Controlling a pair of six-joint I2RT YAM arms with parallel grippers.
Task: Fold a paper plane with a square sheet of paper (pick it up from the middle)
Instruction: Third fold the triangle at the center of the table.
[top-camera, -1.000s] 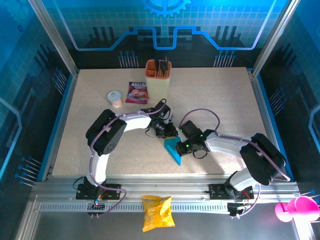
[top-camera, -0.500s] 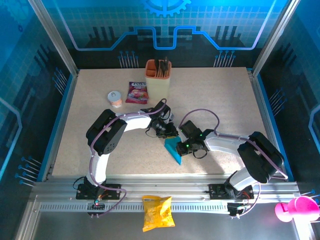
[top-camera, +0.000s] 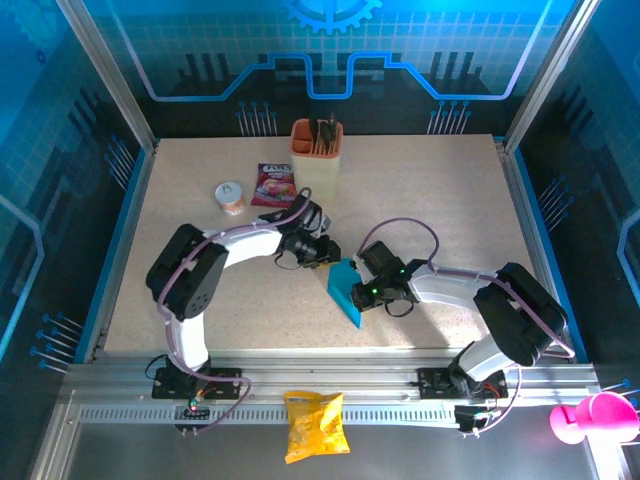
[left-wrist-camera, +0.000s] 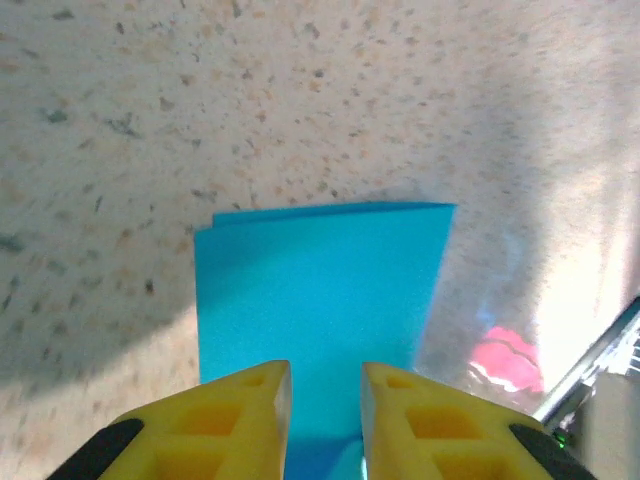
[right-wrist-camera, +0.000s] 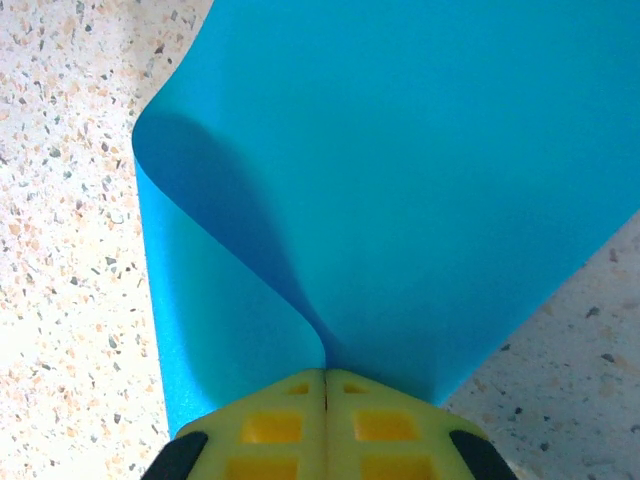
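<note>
Blue-lit walls enclose a speckled desk (top-camera: 430, 190). Near its centre lies the square sheet of paper (top-camera: 347, 293), wedge-shaped. The right end effector (right-wrist-camera: 325, 376) pinches it and hides that edge. The left end effector (left-wrist-camera: 326, 372) hovers slightly spread, empty.

The tool (right-wrist-camera: 326, 375) is seen at the bottom edge, its two yellow fingers (right-wrist-camera: 268, 425) pressed together with no gap between them. The paper (right-wrist-camera: 430, 170) is pinched at their tips and is spread away from the tool as a broad blue sheet, cut off by the frame on the side far from the tool. To the left of the tool a layer is curled over, with a rounded bend at its far end and a dark shadow cast beneath it. The speckled table (right-wrist-camera: 60, 230) is seen left of the tool and, beyond the paper's slanting edge, to its right.
</note>
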